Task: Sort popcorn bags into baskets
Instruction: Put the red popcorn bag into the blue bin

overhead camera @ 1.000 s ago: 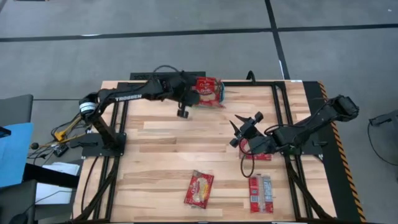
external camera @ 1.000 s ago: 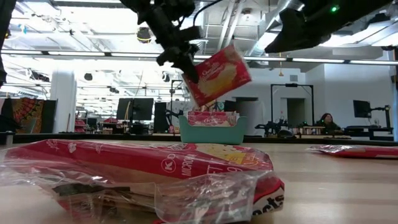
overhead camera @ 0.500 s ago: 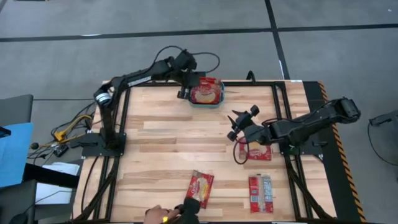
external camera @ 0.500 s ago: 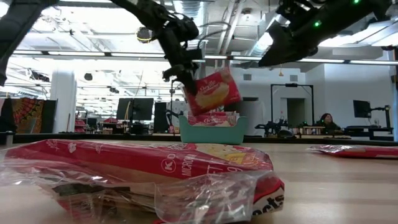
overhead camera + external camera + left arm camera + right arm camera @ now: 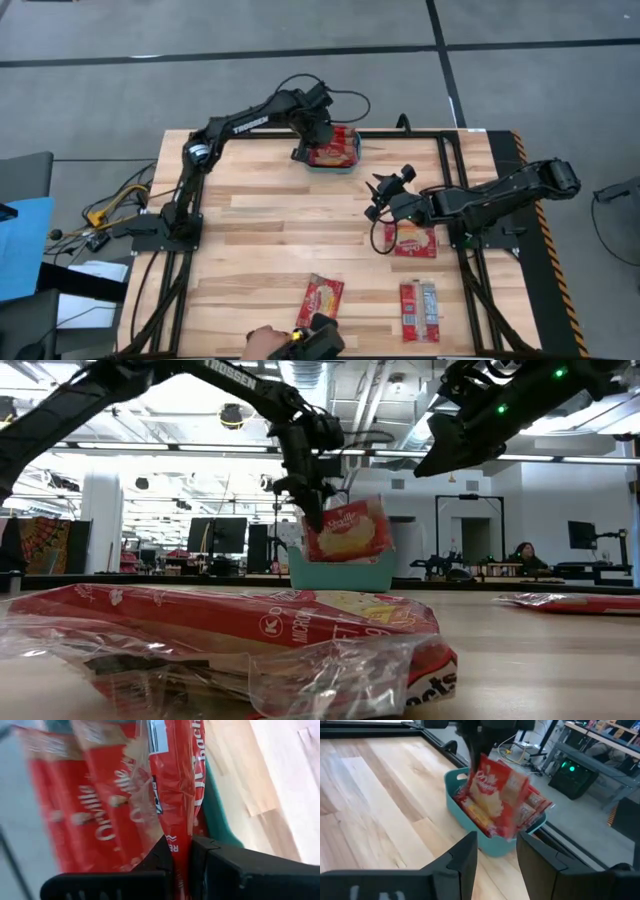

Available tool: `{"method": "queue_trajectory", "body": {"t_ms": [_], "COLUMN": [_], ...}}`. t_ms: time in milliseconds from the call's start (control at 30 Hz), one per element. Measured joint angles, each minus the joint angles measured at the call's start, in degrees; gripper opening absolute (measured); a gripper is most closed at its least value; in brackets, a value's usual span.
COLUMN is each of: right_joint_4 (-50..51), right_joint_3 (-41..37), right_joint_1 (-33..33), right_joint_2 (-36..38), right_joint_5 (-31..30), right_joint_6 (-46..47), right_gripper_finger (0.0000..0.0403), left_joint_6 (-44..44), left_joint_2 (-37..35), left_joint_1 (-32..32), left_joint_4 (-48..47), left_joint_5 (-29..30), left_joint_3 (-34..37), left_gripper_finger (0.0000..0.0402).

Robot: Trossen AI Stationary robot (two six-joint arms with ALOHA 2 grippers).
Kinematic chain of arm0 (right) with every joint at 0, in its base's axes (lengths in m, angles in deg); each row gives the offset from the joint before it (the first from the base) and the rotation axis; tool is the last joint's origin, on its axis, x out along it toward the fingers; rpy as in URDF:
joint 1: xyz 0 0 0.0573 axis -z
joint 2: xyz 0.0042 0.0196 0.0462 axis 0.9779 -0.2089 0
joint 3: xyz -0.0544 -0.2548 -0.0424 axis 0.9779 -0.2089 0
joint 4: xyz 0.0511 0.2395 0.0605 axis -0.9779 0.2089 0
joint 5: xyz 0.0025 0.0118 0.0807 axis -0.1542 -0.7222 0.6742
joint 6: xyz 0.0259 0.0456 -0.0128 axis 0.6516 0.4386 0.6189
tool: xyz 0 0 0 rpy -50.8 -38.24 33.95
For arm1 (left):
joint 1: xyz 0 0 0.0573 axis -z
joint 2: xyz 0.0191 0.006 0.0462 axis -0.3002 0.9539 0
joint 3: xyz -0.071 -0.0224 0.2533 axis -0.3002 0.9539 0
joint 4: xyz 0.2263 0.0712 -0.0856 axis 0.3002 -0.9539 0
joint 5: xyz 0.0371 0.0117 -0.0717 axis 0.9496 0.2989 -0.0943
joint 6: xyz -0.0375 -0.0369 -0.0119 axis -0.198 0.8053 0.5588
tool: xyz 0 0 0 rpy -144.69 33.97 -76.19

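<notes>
My left gripper [image 5: 310,148] reaches over the teal basket [image 5: 330,167] at the table's far edge and is shut on a red popcorn bag [image 5: 346,532]. The basket holds other red bags [image 5: 530,807]. My right gripper [image 5: 384,196] hovers open over the table's middle right with nothing between its fingers [image 5: 465,855]. Three more bags lie flat on the wood: one [image 5: 411,240] under the right arm, and two near the front edge [image 5: 320,300], [image 5: 420,310]. My left gripper pinches one edge of the bag [image 5: 181,851] between its two fingers [image 5: 162,857]. They come slanting down from above, on the bag's upper left end [image 5: 318,525]. The bag hangs tilted below them, its lower end [image 5: 487,827] at the basket's rim. I cannot tell whether it rests on the bags inside.
A person's hand [image 5: 262,343] with a dark object shows at the table's near edge, beside the front bag. A black frame [image 5: 455,170] runs along the table's sides. Bare wood lies between the basket and the near bags.
My left gripper has carried the bag toward the table's far edge and down, over the basket. The bag has sunk to the basket's rim. My right gripper has swung a little toward the table's far edge. A person's hand has come in at the near edge.
</notes>
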Motion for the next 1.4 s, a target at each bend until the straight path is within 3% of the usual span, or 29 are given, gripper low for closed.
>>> {"method": "queue_trajectory", "body": {"t_ms": [300,667,1067,1267,1400], "right_joint_4": [0.6,1.3,1.5,5.7,5.9], "right_joint_3": [0.0,0.0,0.0,-0.2,-2.2], "right_joint_1": [0.0,0.0,-0.1,-0.2,0.0], "right_joint_2": [0.0,0.0,0.0,0.0,0.0], "right_joint_5": [0.0,0.0,0.0,0.0,0.0], "right_joint_6": [0.2,1.0,2.3,6.6,10.2], "right_gripper_finger": [0.0165,0.0162,0.0169,0.0162,0.0154], "left_joint_6": [1.0,8.1,11.5,11.0,13.5], "left_joint_2": [1.9,1.9,1.9,1.1,-0.3], "left_joint_1": [0.0,0.1,0.0,0.0,-0.7], "left_joint_4": [-1.7,1.5,0.5,0.0,-3.4], "left_joint_5": [1.3,1.4,1.9,8.8,9.7], "left_joint_3": [-1.0,-1.0,-1.0,-1.4,-4.2], "left_gripper_finger": [0.0024,0.0042,0.0162,0.0215,0.023]}}
